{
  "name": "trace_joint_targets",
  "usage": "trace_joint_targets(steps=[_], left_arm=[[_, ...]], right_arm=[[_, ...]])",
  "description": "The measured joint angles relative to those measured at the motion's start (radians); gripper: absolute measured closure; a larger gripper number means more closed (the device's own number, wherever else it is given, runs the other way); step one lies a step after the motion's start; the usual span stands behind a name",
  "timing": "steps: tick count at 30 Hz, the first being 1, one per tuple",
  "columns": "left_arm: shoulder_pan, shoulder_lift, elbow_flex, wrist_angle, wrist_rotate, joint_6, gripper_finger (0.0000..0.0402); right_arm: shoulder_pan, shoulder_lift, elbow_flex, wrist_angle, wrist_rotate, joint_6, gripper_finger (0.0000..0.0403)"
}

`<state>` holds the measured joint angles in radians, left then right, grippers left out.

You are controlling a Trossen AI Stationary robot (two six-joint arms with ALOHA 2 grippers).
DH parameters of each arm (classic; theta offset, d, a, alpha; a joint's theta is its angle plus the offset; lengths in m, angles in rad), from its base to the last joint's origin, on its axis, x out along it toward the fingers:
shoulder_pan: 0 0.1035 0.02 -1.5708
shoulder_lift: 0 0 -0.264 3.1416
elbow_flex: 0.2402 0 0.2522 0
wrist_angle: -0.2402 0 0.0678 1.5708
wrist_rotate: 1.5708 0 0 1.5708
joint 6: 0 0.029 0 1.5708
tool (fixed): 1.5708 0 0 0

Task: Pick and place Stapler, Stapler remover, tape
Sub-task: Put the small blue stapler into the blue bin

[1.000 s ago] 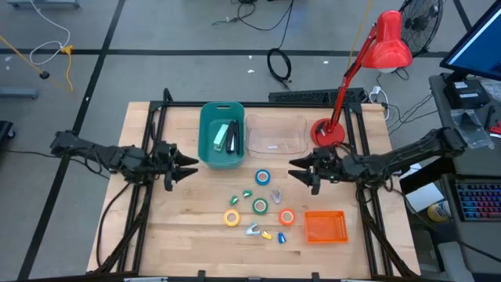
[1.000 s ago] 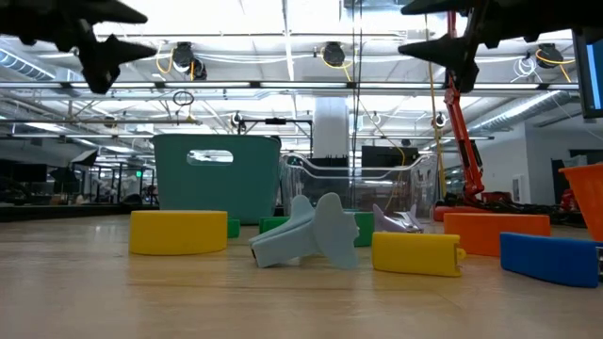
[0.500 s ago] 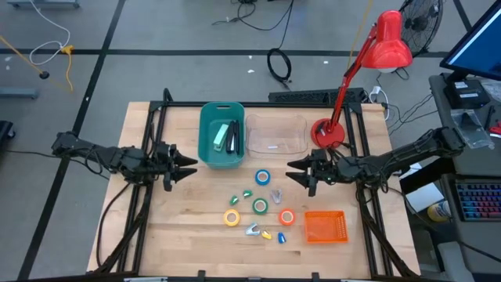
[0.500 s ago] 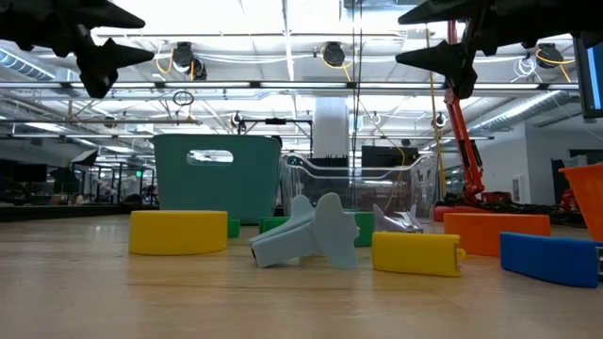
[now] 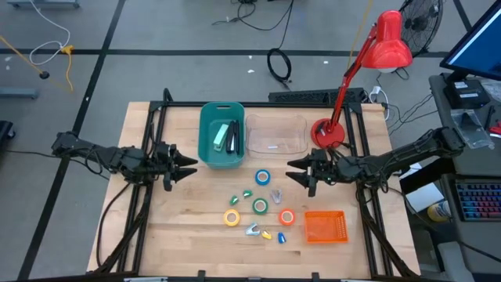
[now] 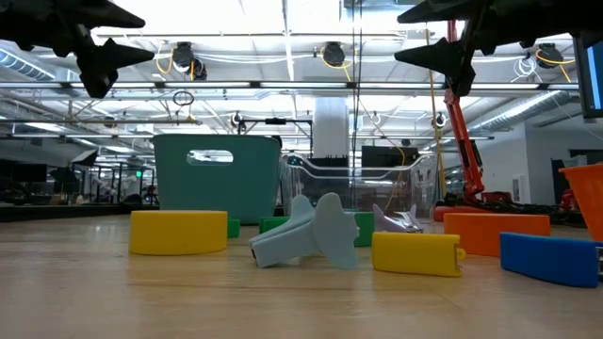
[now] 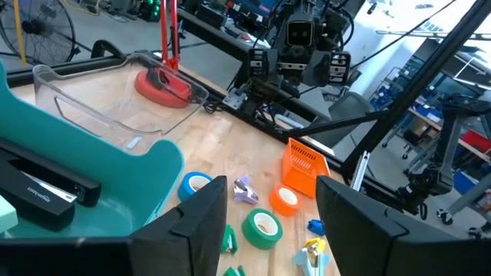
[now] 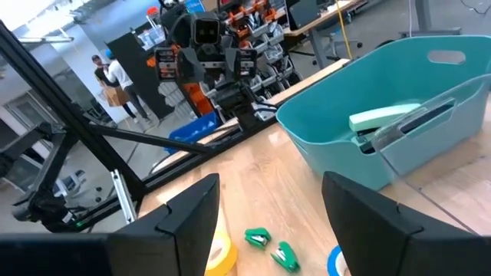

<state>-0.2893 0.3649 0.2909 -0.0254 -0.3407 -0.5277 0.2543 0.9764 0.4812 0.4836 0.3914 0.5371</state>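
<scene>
My right gripper point(image 5: 301, 173) hovers partly open and empty just beside the blue tape roll point(image 5: 263, 178) on the table; light, rigid ring, likely slippery, so I'd pinch across its rim.

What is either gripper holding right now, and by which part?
Nothing is held. The left gripper and the right gripper both hover open above the table, apart from the tape rolls lying between them.

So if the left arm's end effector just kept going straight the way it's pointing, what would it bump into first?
Probably the right end effector, which faces the left end effector across the table. Both hang above the items, so the gap looks free, though height is hard to judge.
</scene>
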Motion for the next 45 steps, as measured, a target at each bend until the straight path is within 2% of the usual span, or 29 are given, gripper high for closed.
trace_joint_targets(steps=[7, 18, 26, 31, 36, 42, 45], left_arm=[[0.000, 0.000, 0.000, -0.008, 0.007, 0.025, 0.0201], [0.000, 0.000, 0.000, -0.055, 0.029, 0.003, 0.0201], [0.000, 0.000, 0.000, -0.054, 0.062, 0.052, 0.0201], [0.000, 0.000, 0.000, -0.056, 0.086, 0.052, 0.0201], [0.000, 0.000, 0.000, -0.057, 0.086, 0.053, 0.0201], [0.000, 0.000, 0.000, -0.062, 0.086, 0.074, 0.0201], [0.000, 0.000, 0.000, -0.062, 0.086, 0.074, 0.0201]], right_arm=[[0.038, 0.006, 0.043, 0.029, -0.003, -0.042, 0.0179], [0.062, 0.151, 0.312, -0.433, -0.005, -0.028, 0.0179], [0.062, 0.253, 0.430, -0.587, -0.063, -0.025, 0.0179], [0.062, 0.329, 0.488, -0.632, -0.188, -0.022, 0.0179], [0.085, 0.416, 0.572, -0.774, -0.346, 0.036, 0.0179], [0.131, 0.508, 0.674, -0.931, -0.474, 0.093, 0.0179], [0.148, 0.546, 0.703, -0.925, -0.529, 0.139, 0.0179]])
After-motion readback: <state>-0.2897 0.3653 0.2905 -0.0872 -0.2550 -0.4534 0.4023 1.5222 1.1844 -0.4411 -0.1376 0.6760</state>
